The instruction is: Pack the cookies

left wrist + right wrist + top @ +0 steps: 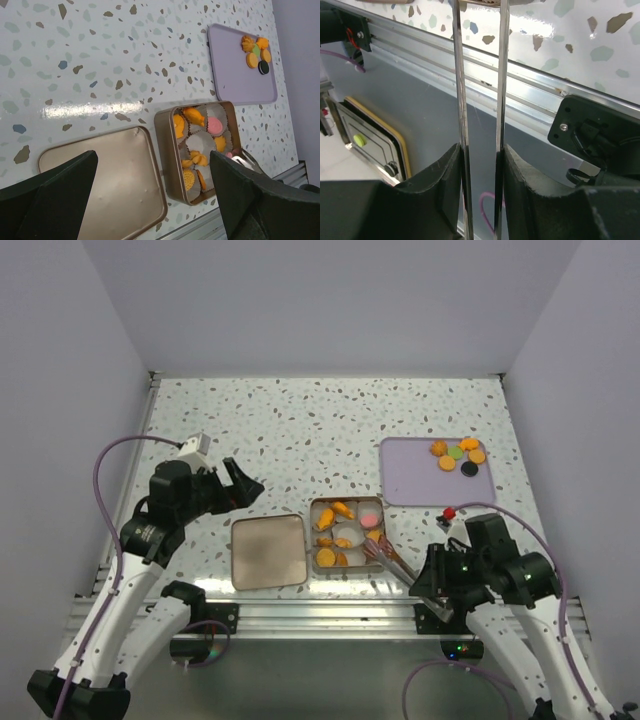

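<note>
Several orange cookies (342,510) and a pink one (215,125) lie in white paper cups inside the open gold tin (311,535). More cookies (447,462), mostly orange, sit on the lilac tray (410,485). My right gripper (425,585) is shut on metal tongs (388,556); their two arms (460,100) run up between the fingers. The tongs' tips (245,160) reach into the tin's near right corner beside a pink piece; whether they pinch it I cannot tell. My left gripper (152,160) hangs open above the lid and tin, holding nothing.
The gold tin lid (268,551) lies flat just left of the tin. A dark round piece (467,469) and a green one (455,452) lie among the cookies on the tray. The table's metal front rail (530,80) runs close below the tin.
</note>
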Motion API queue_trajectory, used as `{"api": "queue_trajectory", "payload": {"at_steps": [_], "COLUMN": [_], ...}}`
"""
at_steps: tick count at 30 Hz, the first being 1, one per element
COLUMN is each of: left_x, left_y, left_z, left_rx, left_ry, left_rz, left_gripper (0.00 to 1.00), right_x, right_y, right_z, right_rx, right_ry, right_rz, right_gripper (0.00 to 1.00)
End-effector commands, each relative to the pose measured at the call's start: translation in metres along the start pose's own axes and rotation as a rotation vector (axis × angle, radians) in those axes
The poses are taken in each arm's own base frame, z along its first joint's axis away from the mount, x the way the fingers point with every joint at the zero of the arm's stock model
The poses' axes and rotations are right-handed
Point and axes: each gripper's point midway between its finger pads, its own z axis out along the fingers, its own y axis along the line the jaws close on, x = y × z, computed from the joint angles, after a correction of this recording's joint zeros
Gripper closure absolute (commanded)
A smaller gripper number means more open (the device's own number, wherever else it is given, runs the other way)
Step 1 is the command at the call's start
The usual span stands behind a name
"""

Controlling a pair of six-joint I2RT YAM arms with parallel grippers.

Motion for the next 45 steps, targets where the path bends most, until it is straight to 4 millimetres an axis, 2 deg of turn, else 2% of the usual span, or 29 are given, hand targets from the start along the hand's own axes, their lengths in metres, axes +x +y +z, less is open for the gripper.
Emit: {"api": "queue_trajectory", "payload": {"at_steps": [1,5,8,9,13,21,25,28,33,45], "left_x": [0.001,0.003,0.005,0.006,0.008,0.012,0.013,0.012,0.012,0.009], "left_y": [-0.004,-0.003,-0.001,0.000,0.002,0.005,0.006,0.005,0.004,0.004], "left_z": [-0.004,-0.005,-0.005,-0.006,-0.005,-0.004,-0.002,0.000,0.004,0.000], "left_rx": [0.018,0.017,0.010,0.008,0.003,-0.002,-0.001,0.001,0.010,0.002], "left_ry": [0.006,0.009,0.010,0.011,0.013,0.022,0.026,0.027,0.036,0.017], "left_rz": [0.005,0.007,0.011,0.011,0.010,0.015,0.019,0.022,0.021,0.023], "left_gripper": [0.00,0.00,0.00,0.00,0.00,0.00,0.00,0.00,0.00,0.00], "right_x": [0.036,0.034,0.030,0.029,0.028,0.031,0.029,0.024,0.002,-0.056], "right_y": [-0.021,-0.019,-0.020,-0.019,-0.020,-0.018,-0.019,-0.018,-0.011,0.016], "right_z": [-0.020,-0.023,-0.026,-0.027,-0.028,-0.029,-0.031,-0.035,-0.035,-0.036], "right_rx": [0.139,0.141,0.156,0.155,0.158,0.124,0.130,0.143,0.162,0.137], "right_ry": [0.097,0.077,0.056,0.050,0.029,-0.011,-0.047,-0.073,-0.069,-0.111], "right_rz": [0.051,0.049,0.040,0.038,0.040,0.025,0.041,0.042,0.017,-0.060], "right_gripper": [0.73,0.71,0.65,0.59,0.54,0.50,0.50,0.54,0.66,0.70]}}
